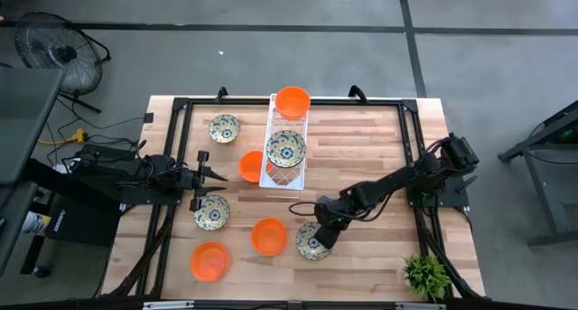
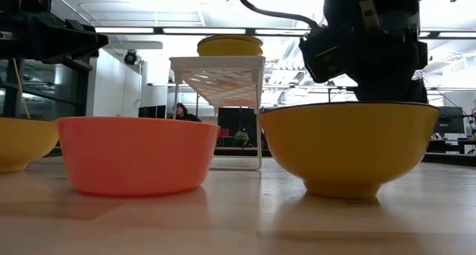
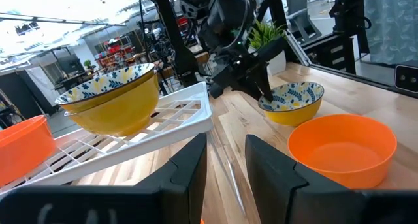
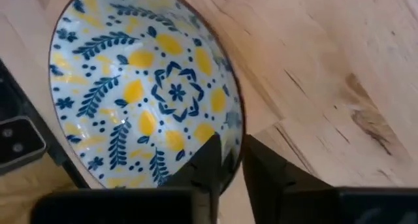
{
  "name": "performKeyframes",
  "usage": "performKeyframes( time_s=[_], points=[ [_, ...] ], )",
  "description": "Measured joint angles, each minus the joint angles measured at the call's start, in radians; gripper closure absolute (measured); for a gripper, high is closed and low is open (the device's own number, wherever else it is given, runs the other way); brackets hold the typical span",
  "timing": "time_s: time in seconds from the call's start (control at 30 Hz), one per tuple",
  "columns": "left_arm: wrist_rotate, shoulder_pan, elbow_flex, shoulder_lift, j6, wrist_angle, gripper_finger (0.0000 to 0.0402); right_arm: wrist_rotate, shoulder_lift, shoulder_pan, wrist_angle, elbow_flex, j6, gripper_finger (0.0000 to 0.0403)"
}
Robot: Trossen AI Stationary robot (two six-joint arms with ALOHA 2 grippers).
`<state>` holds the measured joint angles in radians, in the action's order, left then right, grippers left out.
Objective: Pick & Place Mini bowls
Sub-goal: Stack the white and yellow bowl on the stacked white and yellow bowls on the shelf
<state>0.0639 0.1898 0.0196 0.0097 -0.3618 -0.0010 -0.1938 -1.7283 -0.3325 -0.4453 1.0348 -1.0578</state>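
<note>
Workshop room, pale wooden desk under both arms. Right hand down on the near-side patterned bowl, fingers straddling its rim, one inside and one outside, nearly closed on the wall. White tray up and to the left from there. Left hand idle, half open, empty, near the tray's other side.

No readable text, labels, brands or numbers anywhere; bowls carry floral pattern only.
</note>
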Motion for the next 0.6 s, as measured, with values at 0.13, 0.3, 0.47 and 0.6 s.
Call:
performKeyframes(
  time_s=[0.13,0.3,0.47,0.6],
  points=[
    [0.000,0.000,0.000,0.000,0.000,0.000,0.0300,-0.061,0.000,0.007,-0.007,0.000,0.063,0.0393],
    [0.000,0.000,0.000,0.000,0.000,0.000,0.0300,-0.090,0.041,0.006,-0.080,-0.001,0.108,0.0398],
    [0.000,0.000,0.000,0.000,0.000,0.000,0.0300,-0.059,0.174,0.056,-0.235,-0.002,0.184,0.0400],
    [0.000,0.000,0.000,0.000,0.000,0.000,0.0300,-0.073,0.311,0.111,-0.272,-0.001,0.227,0.0400]
  ],
)
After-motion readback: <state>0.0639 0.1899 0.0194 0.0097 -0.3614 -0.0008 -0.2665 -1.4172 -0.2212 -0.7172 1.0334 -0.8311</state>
